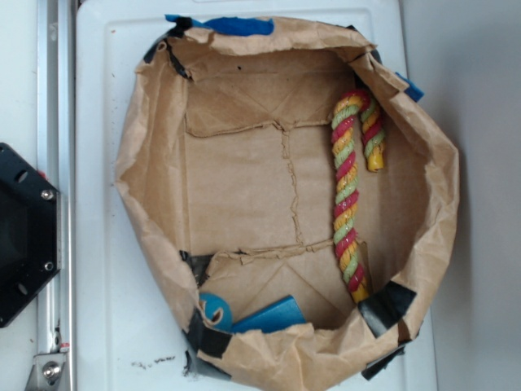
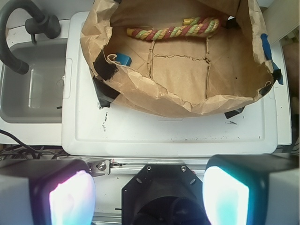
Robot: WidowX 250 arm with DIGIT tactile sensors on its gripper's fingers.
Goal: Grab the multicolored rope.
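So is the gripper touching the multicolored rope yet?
Apart. The wrist view shows the gripper open over the table edge, with the rope lying far off inside the paper bag.

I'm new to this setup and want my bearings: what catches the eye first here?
The multicolored rope, a cane-shaped twist of red, yellow and green, lies on the floor of the open paper bag, along one side. The bag sits on a white surface. In the wrist view, the end effector is open, well short of the bag.
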